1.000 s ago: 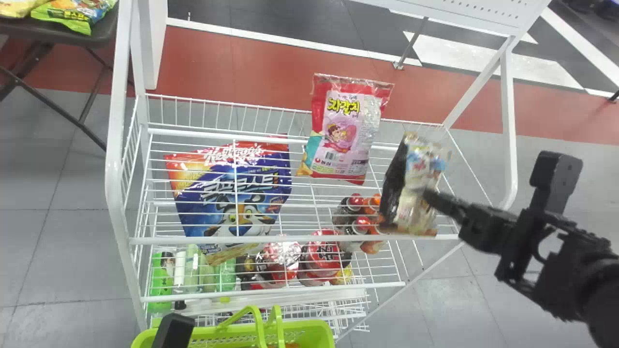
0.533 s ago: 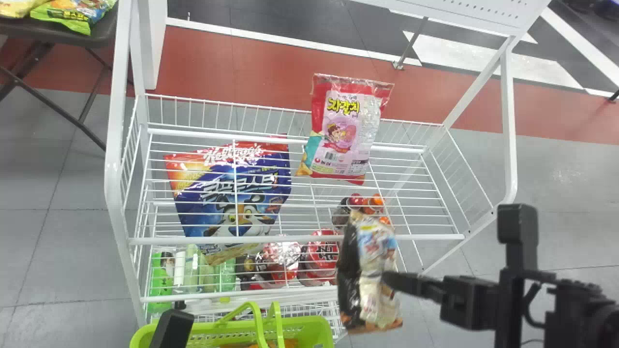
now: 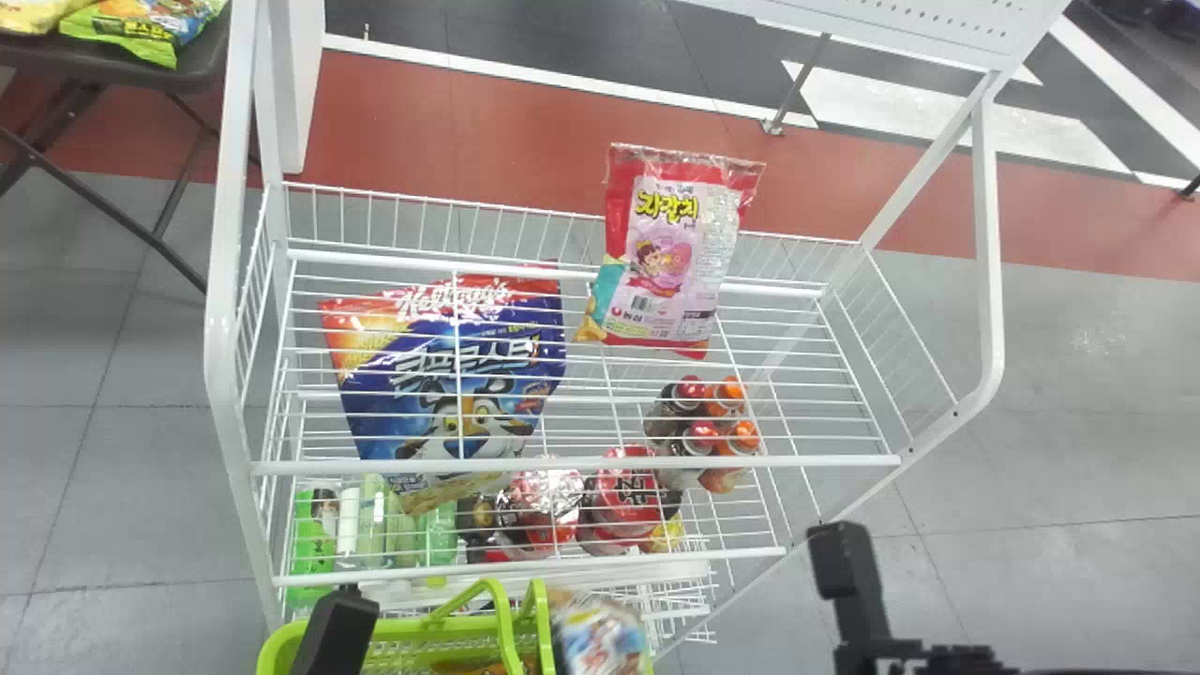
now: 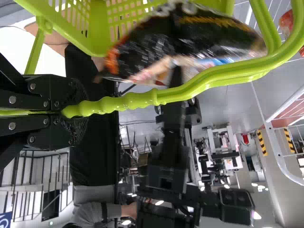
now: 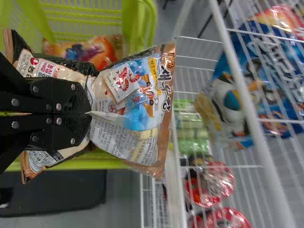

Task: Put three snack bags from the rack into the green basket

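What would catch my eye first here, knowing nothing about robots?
Probably the shrimp-print snack bag pinched in the right gripper, beside the bright green basket. Next, the big blue tiger bag in the white wire rack, with a red-and-pink bag to its right.

1 pinched snack bag (image 5: 140, 116) hangs over the green basket (image 5: 129, 23).
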Tool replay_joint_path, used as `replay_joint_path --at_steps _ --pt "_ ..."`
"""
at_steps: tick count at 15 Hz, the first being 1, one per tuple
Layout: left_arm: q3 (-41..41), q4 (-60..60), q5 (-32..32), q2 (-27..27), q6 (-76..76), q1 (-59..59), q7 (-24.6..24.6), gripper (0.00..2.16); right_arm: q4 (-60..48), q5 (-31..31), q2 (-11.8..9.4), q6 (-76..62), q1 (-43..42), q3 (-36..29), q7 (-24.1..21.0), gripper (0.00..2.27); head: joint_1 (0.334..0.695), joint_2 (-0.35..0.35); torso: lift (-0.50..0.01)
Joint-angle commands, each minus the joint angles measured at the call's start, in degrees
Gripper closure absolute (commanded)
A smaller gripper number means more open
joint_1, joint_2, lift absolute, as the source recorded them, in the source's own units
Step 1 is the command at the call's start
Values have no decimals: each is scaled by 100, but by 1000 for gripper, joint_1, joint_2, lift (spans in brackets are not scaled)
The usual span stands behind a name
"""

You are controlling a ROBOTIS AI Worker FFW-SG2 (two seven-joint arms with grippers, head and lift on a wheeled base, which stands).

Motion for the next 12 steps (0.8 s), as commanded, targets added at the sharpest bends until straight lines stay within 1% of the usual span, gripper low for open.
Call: replay_joint_path --at_steps 1,4,6,7,8,9,10,12 --pt "0 9 1 -15 7 0 17 1632 106 18 -9 29 171 491 85 2250 695 -350 0" --pt "-9 71 27 -15 7 -35 -9 1636 335 378 -27 29 206 1115 41 2250 695 -350 0" --pt "-9 62 36 -15 7 -35 -9 1636 510 475 -45 29 171 1238 6 2246 695 -350 0" --pt "0 62 36 -15 7 -35 -9 1632 537 466 -45 29 162 1229 -3 2145 695 -350 0" --pt "0 62 45 -15 7 -35 -9 1632 528 457 -45 29 162 1185 -12 1720 695 -350 0" --pt "0 62 45 -15 7 -35 -9 1636 502 431 -45 29 162 1097 -12 630 695 -350 0" --pt "9 62 36 -15 7 -35 -9 1632 466 405 -53 29 162 1018 -12 -1 695 -350 0" --pt "17 62 36 -15 7 -35 -9 1632 335 405 -45 -70 162 816 -29 -1 695 -350 0"
